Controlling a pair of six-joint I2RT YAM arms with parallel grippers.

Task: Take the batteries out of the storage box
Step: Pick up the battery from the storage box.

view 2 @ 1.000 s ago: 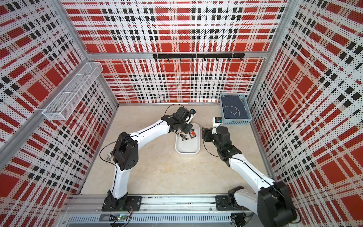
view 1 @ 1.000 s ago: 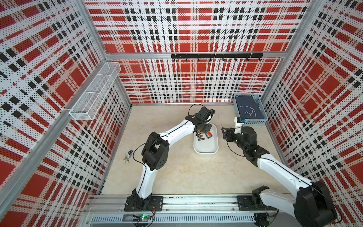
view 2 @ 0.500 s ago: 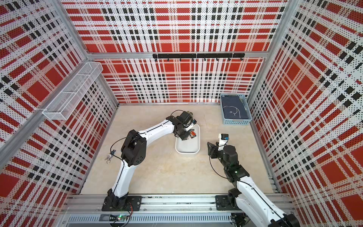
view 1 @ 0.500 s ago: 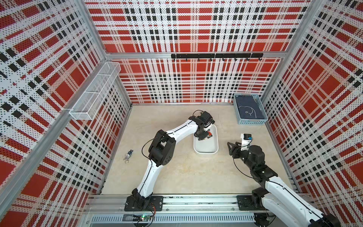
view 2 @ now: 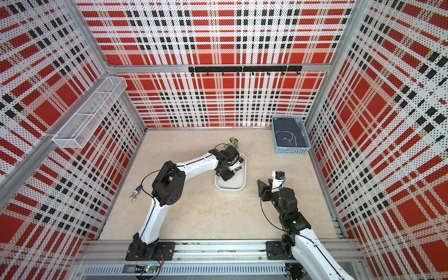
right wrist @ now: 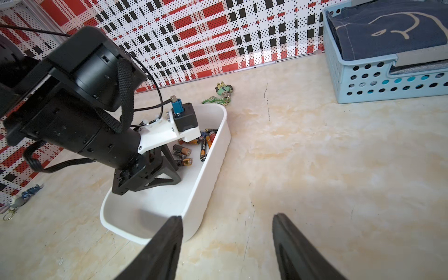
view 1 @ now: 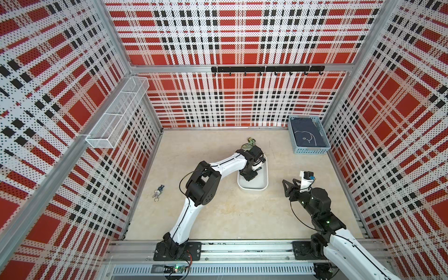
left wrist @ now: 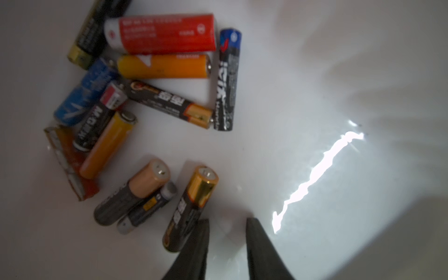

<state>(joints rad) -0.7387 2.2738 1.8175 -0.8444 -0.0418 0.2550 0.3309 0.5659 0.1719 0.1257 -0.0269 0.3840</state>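
The right hand (right wrist: 227, 217) has pulled back from the storage box (right wrist: 213, 157), wide open and empty, probably to clear room. The left hand (left wrist: 227, 219) sits low inside the box, narrowly parted around nothing, just beside a black-and-gold battery (left wrist: 189, 208). The batteries (left wrist: 167, 66) all lie clustered there.

Red-black-white plaid perforated walls (view 1: 242, 36), beige marbled floor (view 1: 218, 218), white wire-mesh shelf (view 1: 116, 118), black hook rail (view 1: 266, 69).
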